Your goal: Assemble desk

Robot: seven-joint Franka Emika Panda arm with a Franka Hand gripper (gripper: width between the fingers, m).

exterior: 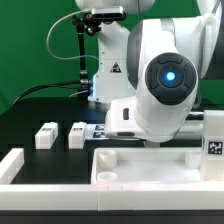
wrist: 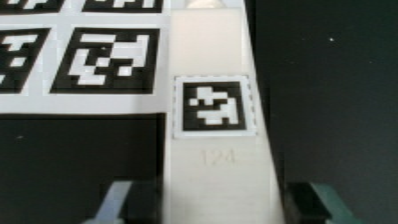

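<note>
Now the fingers [wrist: 121,203] are closed on a desk leg [wrist: 214,150]. Hold squarely to its flat faces, keeping it centred.

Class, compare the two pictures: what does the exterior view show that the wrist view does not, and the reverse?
Only the exterior view: the arm, the tabletop, and two loose legs lying side by side on the exterior view's left. Only the wrist view: the gripper closed on a tagged leg. Both: the black table and part of the marker board.
</note>
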